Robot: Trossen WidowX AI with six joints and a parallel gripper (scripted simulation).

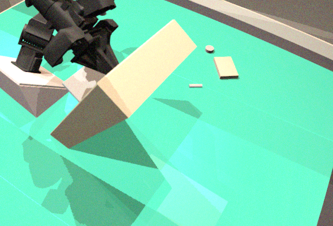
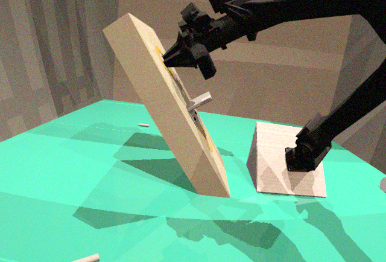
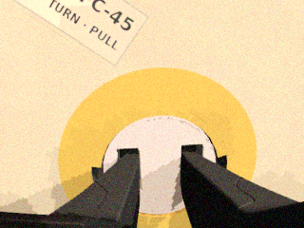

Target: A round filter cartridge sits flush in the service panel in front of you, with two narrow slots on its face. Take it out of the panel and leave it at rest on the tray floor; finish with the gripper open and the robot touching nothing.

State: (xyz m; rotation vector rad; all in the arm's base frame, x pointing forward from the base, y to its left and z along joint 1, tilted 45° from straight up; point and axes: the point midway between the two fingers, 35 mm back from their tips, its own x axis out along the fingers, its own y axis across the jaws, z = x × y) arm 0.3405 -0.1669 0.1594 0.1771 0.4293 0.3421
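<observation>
Gripper is clamped on the filter cartridge, w/ its two fingertips down in the dark slots on the round pale face, one per slot. Cartridge sits in the panel, right in front of the fingertips; can't tell if it's proud of the surface at all. Yellow ring runs around the cartridge, i.e. around the fingertips too. Label w/ "TURN · PULL" is above & left of the tips in the wrist view, tilted.

Panel leans, upper part away from the arm. Below the gripper on the same panel face, a pale bar sticks out, apart from the fingers. Arm's mount block is behind & below the gripper, on the green table.

Beyond the panel from the gripper, per top view: small round disc, flat tan block near it, & short white rod, all on the table, apart from each other & well apart from the gripper.
</observation>
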